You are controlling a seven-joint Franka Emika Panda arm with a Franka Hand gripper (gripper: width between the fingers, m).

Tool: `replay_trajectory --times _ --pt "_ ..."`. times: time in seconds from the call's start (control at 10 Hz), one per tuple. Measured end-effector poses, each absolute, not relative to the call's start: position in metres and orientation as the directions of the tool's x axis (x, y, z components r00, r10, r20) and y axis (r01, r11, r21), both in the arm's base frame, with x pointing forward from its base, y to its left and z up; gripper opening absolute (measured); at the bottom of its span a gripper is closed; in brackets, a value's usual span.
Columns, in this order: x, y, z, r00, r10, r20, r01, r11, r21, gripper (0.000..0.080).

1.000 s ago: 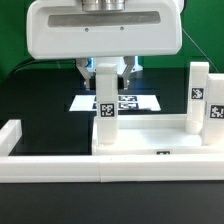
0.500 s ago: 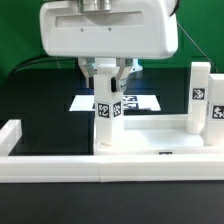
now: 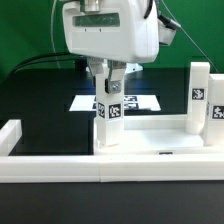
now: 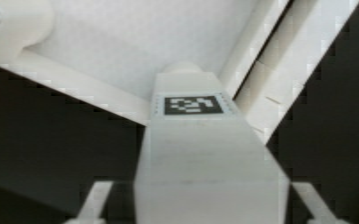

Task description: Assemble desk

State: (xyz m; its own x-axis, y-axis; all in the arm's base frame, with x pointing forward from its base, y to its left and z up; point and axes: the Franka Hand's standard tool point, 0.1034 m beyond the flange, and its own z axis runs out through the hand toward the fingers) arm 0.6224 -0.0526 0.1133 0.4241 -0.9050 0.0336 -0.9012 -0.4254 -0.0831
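Exterior view: gripper sits upper centre of frame, hanging under the big white wrist housing, fingers either side of the top of an upright leg. Fingers look v. close to the leg's sides, but can't tell if they're clamped on it or just off it. That leg stands at the near-left corner of the tabletop panel, which lies flat, lower centre-right of frame, just behind the low white border wall. Two more legs stand upright at the panel's right end, right edge of frame. Marker board lies flat on black table behind, centre. Wrist view: leg fills the middle betw. both fingers, tag on it facing cam, panel's rim beyond
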Motion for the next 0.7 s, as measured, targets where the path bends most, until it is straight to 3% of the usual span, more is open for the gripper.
replay_trajectory --times 0.1,0.3,0.7 --pt "0.6222 -0.0524 0.1127 0.436 -0.899 0.034 -0.895 -0.437 -0.082 0.037" --pt "0.6232 -0.0545 0.1119 0.513 -0.858 0.04 -0.854 -0.514 -0.075 0.0604" --pt "0.624 -0.0523 0.1117 0.742 -0.668 0.063 -0.665 -0.744 -0.057 0.0647"
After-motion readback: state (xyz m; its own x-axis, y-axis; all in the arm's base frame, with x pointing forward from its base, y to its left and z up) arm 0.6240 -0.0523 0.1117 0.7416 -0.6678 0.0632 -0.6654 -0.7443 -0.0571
